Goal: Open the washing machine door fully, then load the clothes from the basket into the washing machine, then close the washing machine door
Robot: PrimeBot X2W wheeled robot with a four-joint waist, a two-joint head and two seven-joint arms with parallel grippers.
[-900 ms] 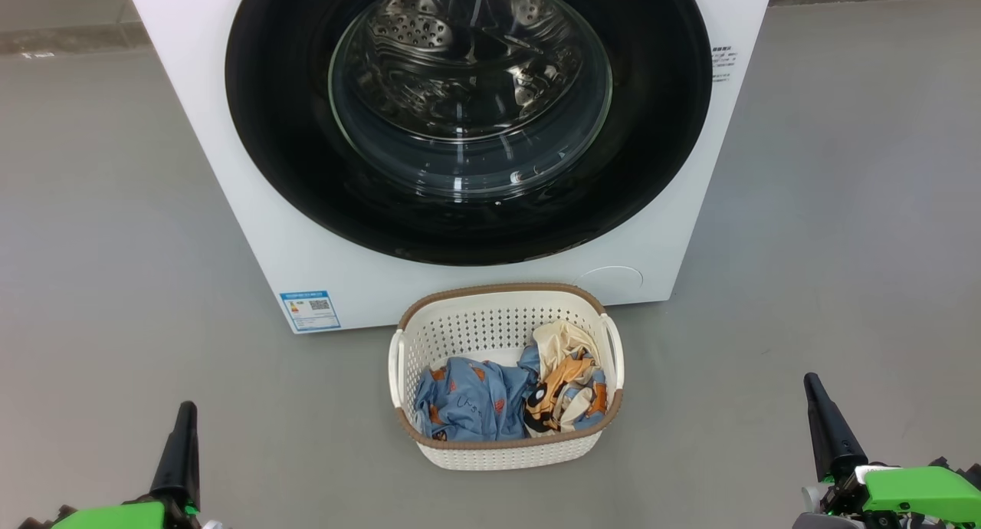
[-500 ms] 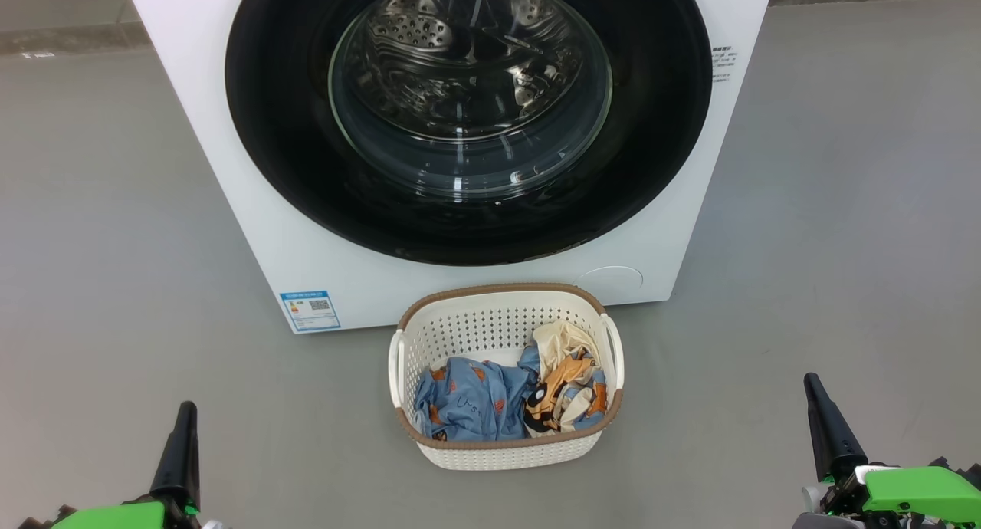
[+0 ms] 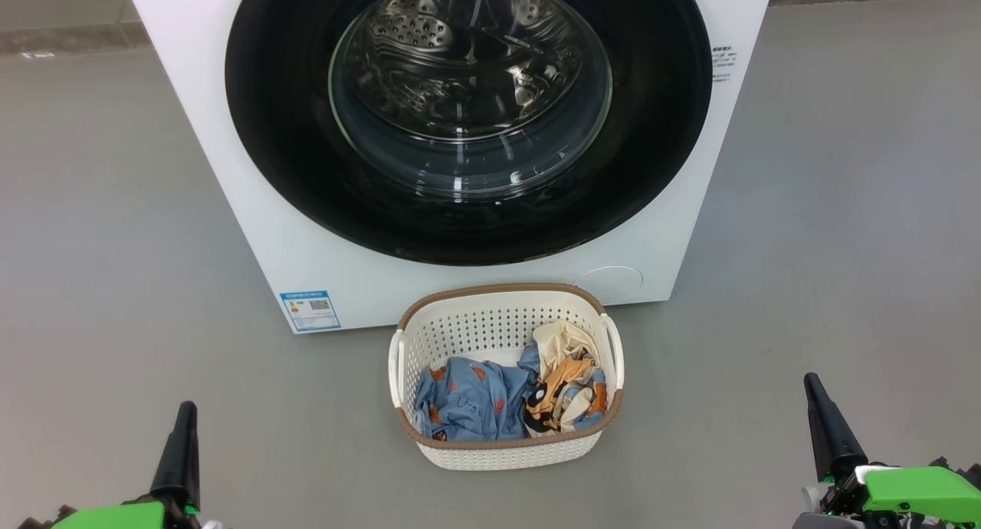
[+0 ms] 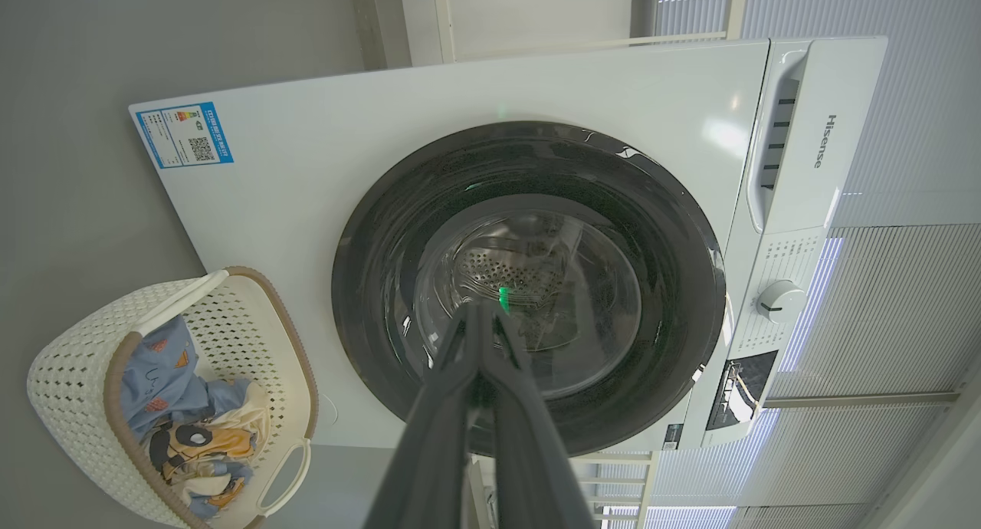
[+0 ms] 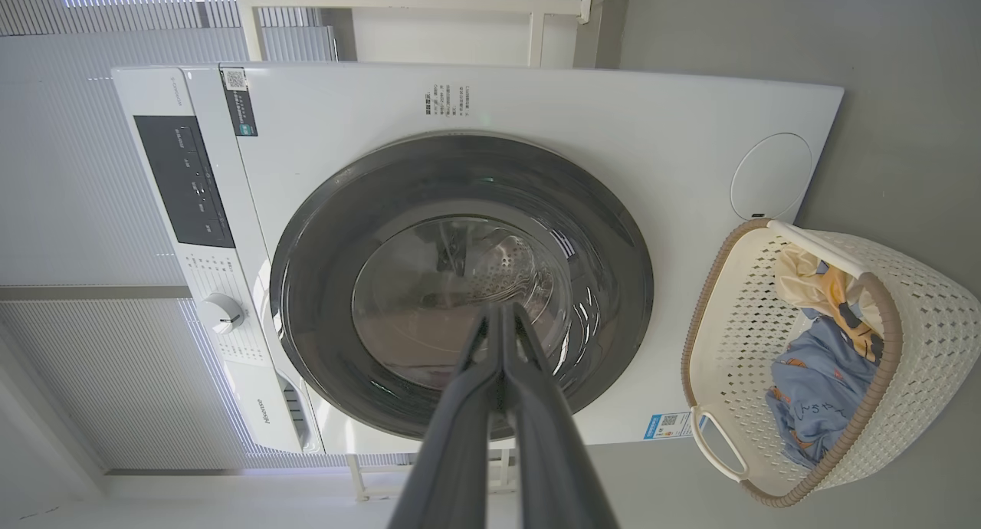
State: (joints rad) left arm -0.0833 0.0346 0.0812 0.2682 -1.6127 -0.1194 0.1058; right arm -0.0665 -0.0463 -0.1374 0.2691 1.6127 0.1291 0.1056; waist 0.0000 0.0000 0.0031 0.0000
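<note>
The white washing machine (image 3: 253, 230) fills the top of the head view, its round black washing machine door (image 3: 291, 153) slightly ajar. On the floor just before it sits the cream basket (image 3: 506, 448) with the clothes (image 3: 475, 402), light blue and orange, heaped inside. My left gripper (image 3: 184, 414) rests shut at the lower left and my right gripper (image 3: 812, 387) shut at the lower right, both well back from basket and door. In the wrist views the left gripper (image 4: 479, 307) and right gripper (image 5: 500, 310) point at the door (image 4: 383, 284) (image 5: 322, 284) with fingertips pressed together, nothing held.
Grey floor (image 3: 100, 284) lies on both sides of the machine and basket. A blue energy label (image 3: 310, 310) and a round filter cover (image 3: 611, 277) sit low on the machine's front. A control panel with a knob (image 4: 780, 302) runs along the machine's top, with pale slatted blinds behind it.
</note>
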